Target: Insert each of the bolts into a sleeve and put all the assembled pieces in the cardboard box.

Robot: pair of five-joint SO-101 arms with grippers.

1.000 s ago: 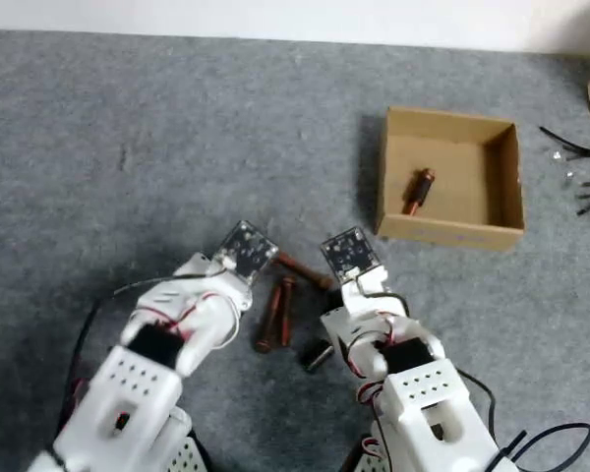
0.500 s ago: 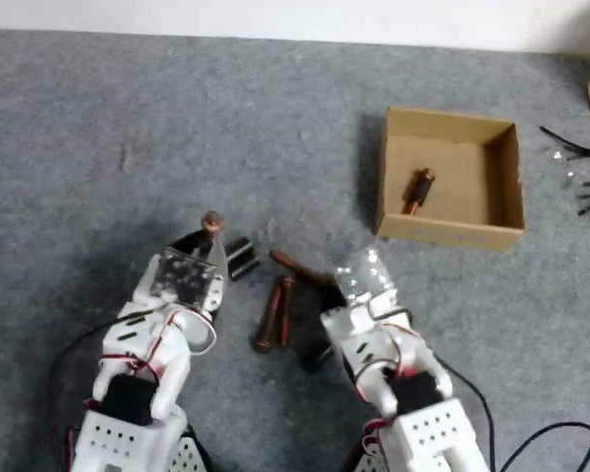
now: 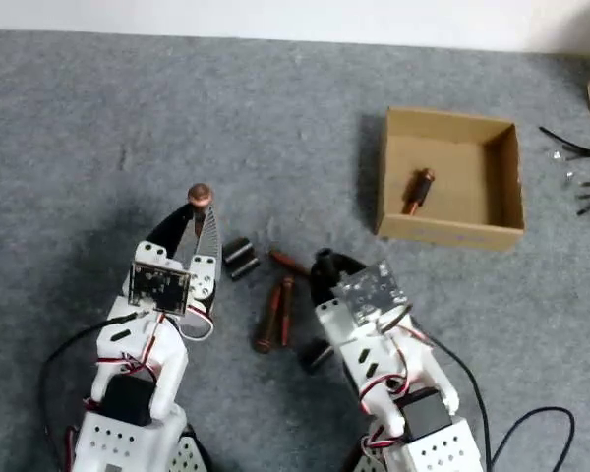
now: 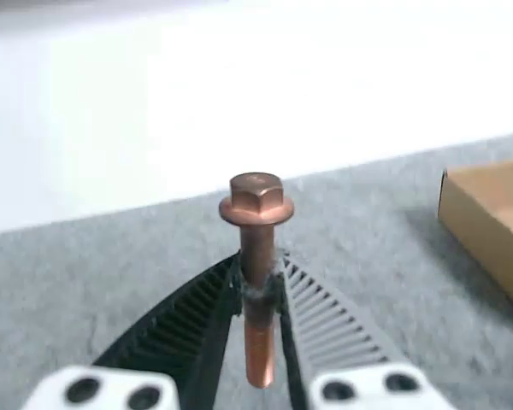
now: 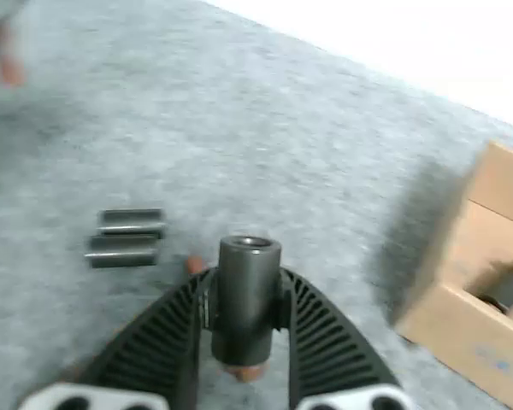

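- Bolt (image 4: 256, 205): upright, head up, shank pinched between the left claw (image 3: 197, 224) tips, well above the table (image 3: 98, 118). 1 s ago that claw was down in the pile; it came up w/ the bolt and has swung out to the left.
- Sleeve (image 5: 246, 295): clamped upright in the right claw (image 5: 246, 282), bore facing up. This claw was also down at the pile 1 s ago and has lifted off since.
- My read: both halves of a pair are in hand, so picking is done for this pair. Lining up and inserting is still to come. Bolt and sleeve are apart for now.
- Arms pulling back uncovered two spare sleeves (image 3: 239, 258) lying side by side near the left claw.
- Loose bolts (image 3: 275, 313) lie between the arms, not yet sleeved.
- Cardboard box (image 3: 450, 123): off to the right, one assembled piece (image 3: 419, 191) inside, so there's plenty left to do.
- Hard to see: in the high view the right arm's wrist board covers most of its claw, so just the sleeve top peeks out.
- A coppery bit shows under the held sleeve in the right wrist view. Can't tell if it's a bolt on the table or something in the bore.
- Another dark sleeve (image 3: 318, 356) is half hidden beside the right arm.
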